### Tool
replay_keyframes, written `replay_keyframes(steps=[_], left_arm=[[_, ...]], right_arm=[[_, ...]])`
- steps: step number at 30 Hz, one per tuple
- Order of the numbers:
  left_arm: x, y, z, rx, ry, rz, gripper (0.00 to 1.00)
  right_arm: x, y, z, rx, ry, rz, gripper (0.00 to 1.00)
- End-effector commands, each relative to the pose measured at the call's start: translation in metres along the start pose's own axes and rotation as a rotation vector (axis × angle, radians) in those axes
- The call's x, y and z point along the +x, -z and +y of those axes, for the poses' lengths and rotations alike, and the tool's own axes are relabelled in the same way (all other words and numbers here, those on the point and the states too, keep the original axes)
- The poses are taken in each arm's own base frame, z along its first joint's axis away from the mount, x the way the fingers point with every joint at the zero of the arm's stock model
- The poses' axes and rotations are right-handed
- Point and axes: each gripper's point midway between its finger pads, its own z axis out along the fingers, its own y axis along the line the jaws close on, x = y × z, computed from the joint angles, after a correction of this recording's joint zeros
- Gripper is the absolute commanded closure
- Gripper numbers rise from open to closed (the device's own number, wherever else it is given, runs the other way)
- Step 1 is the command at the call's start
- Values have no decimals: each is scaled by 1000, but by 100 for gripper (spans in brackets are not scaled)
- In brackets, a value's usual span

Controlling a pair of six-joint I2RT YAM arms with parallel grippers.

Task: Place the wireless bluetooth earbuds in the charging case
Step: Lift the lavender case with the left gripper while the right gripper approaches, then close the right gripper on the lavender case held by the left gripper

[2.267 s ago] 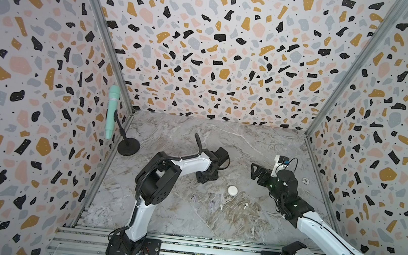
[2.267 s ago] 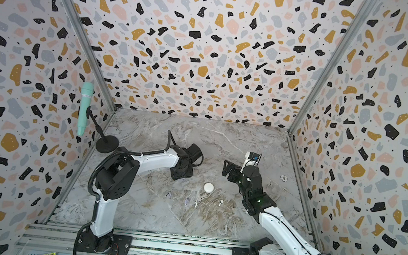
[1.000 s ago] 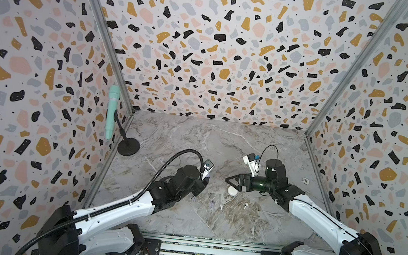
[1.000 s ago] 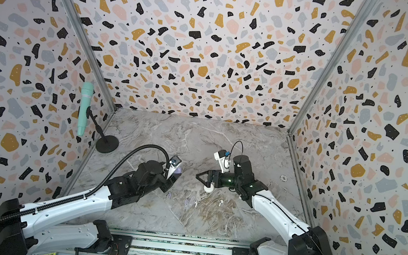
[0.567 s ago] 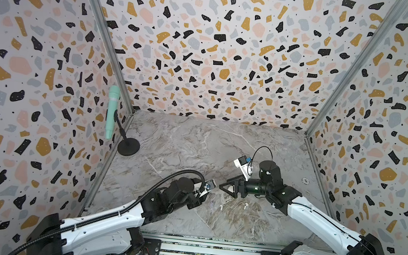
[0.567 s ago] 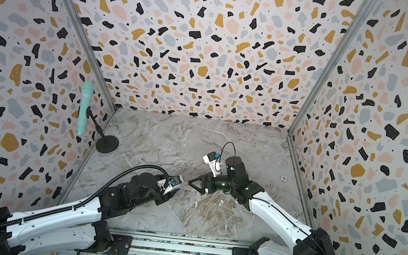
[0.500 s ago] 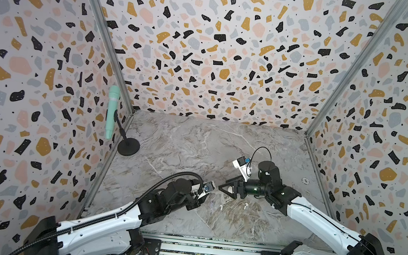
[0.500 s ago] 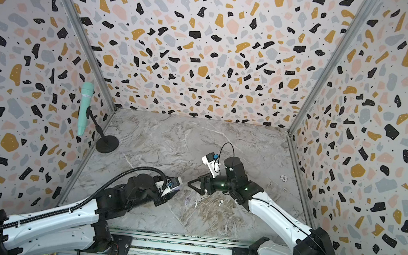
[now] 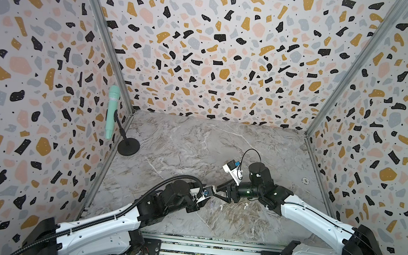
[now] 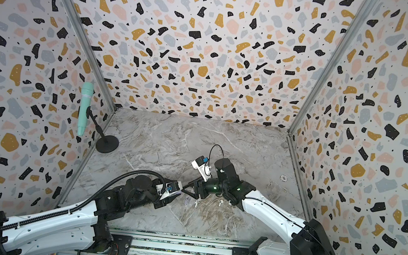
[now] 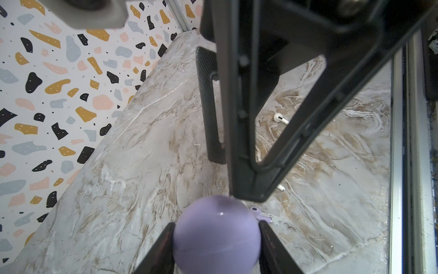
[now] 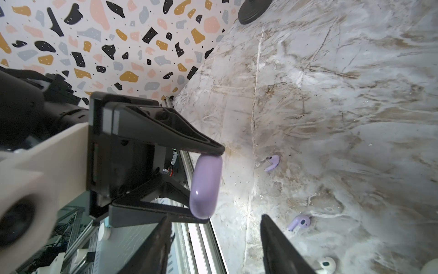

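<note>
Terrazzo walls point(image 9: 208, 41), marble floor point(image 9: 190, 142)

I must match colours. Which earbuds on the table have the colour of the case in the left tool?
The lavender earbud and its lavender twin match the case; the other earbuds are white.

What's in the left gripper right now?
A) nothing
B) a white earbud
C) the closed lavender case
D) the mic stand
C: both wrist views show the left gripper clamped on opposite sides of the closed lavender case, which it holds up off the table.
</note>
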Motion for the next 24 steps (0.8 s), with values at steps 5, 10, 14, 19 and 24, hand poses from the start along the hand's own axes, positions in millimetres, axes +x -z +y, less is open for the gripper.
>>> replay_keyframes(steps=[5, 10, 14, 19, 24], left_arm=[[-6, -3, -6, 21, -22, -45, 100], [-4, -6, -10, 43, -32, -33, 100], [-4, -6, -12, 48, -38, -31, 100], [-2, -7, -13, 50, -39, -26, 100], [-2, -7, -14, 54, -39, -27, 100]], right_arm=[[-13, -6, 13, -44, 28, -9, 42], [-10, -8, 13, -46, 24, 3, 46], [-8, -11, 12, -48, 17, 11, 49], [-4, -15, 13, -57, 10, 25, 52], [-2, -19, 15, -72, 6, 36, 54]])
